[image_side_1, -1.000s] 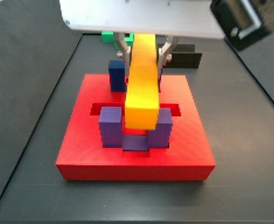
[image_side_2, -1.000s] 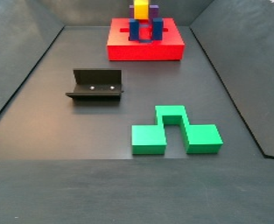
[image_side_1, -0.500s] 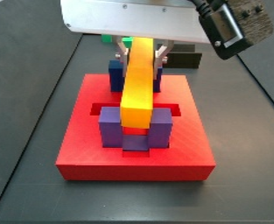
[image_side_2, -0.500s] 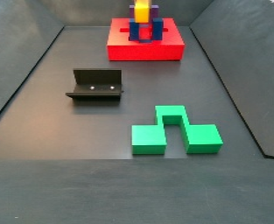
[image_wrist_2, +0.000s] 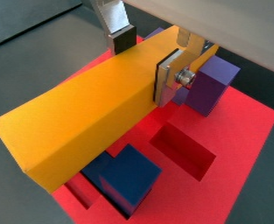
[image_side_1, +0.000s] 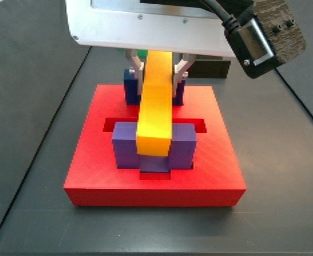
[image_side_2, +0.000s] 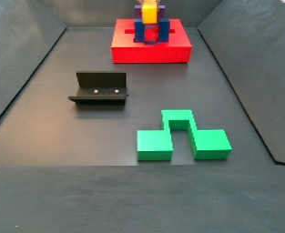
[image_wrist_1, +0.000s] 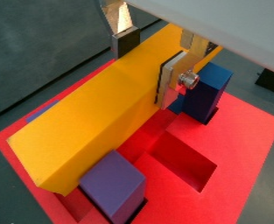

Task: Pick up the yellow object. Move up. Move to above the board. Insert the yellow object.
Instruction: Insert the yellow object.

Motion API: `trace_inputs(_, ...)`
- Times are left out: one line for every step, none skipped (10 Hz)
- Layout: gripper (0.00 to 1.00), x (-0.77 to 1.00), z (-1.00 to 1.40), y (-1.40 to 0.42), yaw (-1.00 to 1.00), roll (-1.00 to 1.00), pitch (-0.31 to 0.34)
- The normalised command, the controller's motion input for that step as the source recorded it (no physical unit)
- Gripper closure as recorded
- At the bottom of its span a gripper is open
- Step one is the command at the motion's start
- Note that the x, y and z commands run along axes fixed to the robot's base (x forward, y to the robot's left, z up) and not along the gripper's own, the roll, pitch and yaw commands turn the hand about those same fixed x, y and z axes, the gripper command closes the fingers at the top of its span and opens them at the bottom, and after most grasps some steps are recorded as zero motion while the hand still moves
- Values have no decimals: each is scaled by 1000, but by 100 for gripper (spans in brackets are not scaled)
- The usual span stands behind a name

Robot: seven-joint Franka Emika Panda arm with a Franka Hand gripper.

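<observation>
My gripper [image_side_1: 160, 62] is shut on the yellow object [image_side_1: 155, 100], a long yellow-orange bar, over the red board [image_side_1: 92, 172]. The silver fingers with dark pads clamp the bar's long sides in both wrist views, gripper [image_wrist_1: 149, 59] and gripper [image_wrist_2: 146, 58]. The bar [image_wrist_1: 92, 122] lies level along the board's middle. Its near end is held over the gap between the two purple posts [image_side_1: 125, 148], and its far part runs over the gap between the blue posts [image_side_1: 132, 80]. In a side view the bar [image_side_2: 147, 11] shows end-on above the board [image_side_2: 151, 53].
A green notched block [image_side_2: 181, 135] lies on the dark floor well apart from the board. The fixture [image_side_2: 99, 88] stands between them, to one side. A black block [image_side_1: 214, 68] sits just behind the board. Sloped dark walls ring the floor.
My gripper has moved down with the bar. The bar's near end has sunk closer to the gap between the purple posts.
</observation>
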Motion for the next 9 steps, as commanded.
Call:
trace_inputs(100, -20, -66, -183, 91, 170, 0)
trace_inputs(100, 0, 0, -117, 240, 127, 0)
trace_inputs(100, 0, 43, -63, 263, 144, 0)
trace_inputs(100, 0, 17, -9, 283, 143, 0)
trace_inputs(100, 0, -20, 0, 237, 63, 0)
trace_inputs(100, 0, -151, 11, 226, 0, 0)
trace_inputs(100, 83, -137, 0, 26, 0, 0)
trace_inputs(100, 149, -146, 0, 0, 27, 0)
trace_inputs(100, 183, -91, -34, -223, 61, 0)
